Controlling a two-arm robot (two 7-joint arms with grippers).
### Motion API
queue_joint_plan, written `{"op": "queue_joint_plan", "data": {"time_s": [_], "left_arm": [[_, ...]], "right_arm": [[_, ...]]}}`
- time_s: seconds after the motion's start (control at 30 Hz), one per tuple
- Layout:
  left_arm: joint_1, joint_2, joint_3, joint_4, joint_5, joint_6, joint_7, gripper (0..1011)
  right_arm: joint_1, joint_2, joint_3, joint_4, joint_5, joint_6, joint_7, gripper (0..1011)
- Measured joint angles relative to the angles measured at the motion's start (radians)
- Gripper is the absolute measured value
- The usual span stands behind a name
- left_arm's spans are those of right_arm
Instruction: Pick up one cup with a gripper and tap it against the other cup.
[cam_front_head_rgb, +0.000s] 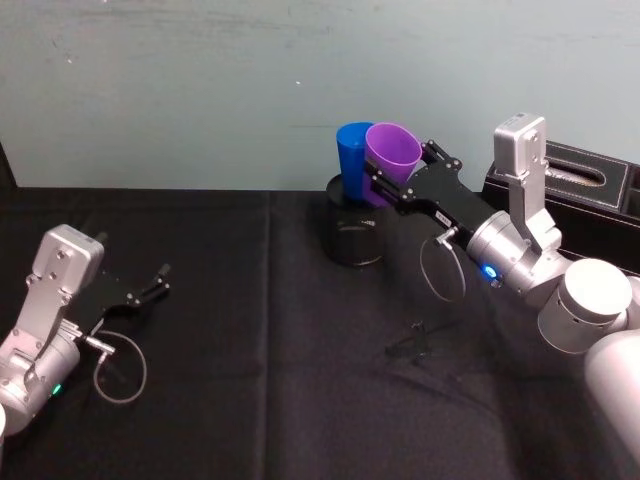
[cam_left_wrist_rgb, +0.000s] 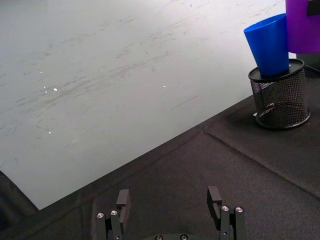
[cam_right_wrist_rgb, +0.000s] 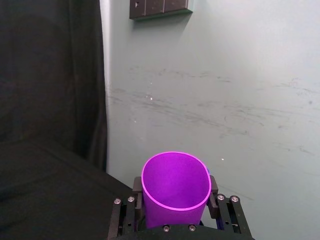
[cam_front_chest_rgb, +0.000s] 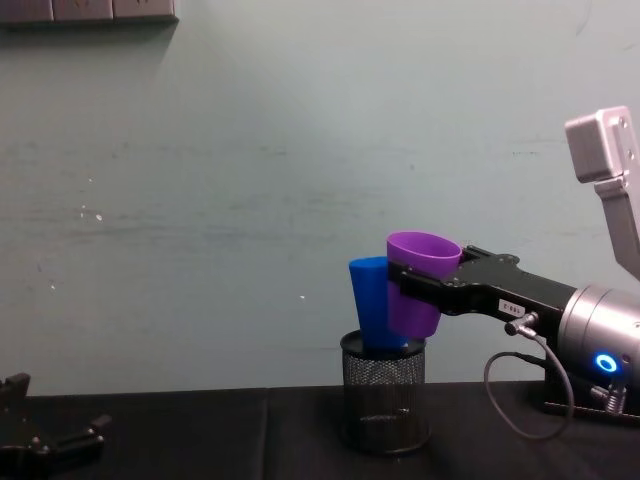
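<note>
Nearest the robot, at about 8 o'clock on the black table cloth, the left gripper lies parked low with its fingers spread wide and nothing between them. At about 2 o'clock the right arm reaches forward, and the right gripper is clamped across the body of the purple cup, one finger on each side below the rim, carrying it upright and well clear of the cloth. Beyond it, at 12 o'clock, the blue cup stands slightly tilted on top of the upturned black mesh holder, rim up. The purple cup sits at 3 o'clock of the blue cup, and the two walls appear to be touching or just short of it; the contact line itself cannot be confirmed. Assessment of handling: the purple cup looks like thin, smooth plastic, light and fairly slippery, and likely to flex if squeezed; its rim reads slightly out of round from the right wrist, consistent with that. The mid-body hold is judged sound, since the taper resists slipping downward. The blue cup rests loose on top of a light holder, so a gentle sideways tap is advised; a hard one could tip the cup or shift the holder.
</note>
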Motion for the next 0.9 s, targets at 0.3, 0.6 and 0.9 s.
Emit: {"op": "queue_joint_plan", "data": {"time_s": [0.3, 0.6, 0.9], "left_arm": [[0.000, 0.000, 0.000, 0.000, 0.000, 0.000, 0.000, 1011], [0.000, 0.000, 0.000, 0.000, 0.000, 0.000, 0.000, 1011], [0.000, 0.000, 0.000, 0.000, 0.000, 0.000, 0.000, 1011]], "right_arm": [[-0.085, 0.039, 0.003, -0.152, 0.002, 0.083, -0.030, 729], [-0.129, 0.064, 0.002, -0.225, 0.006, 0.114, -0.046, 729], [-0.178, 0.089, 0.001, -0.310, 0.012, 0.149, -0.065, 729]]}}
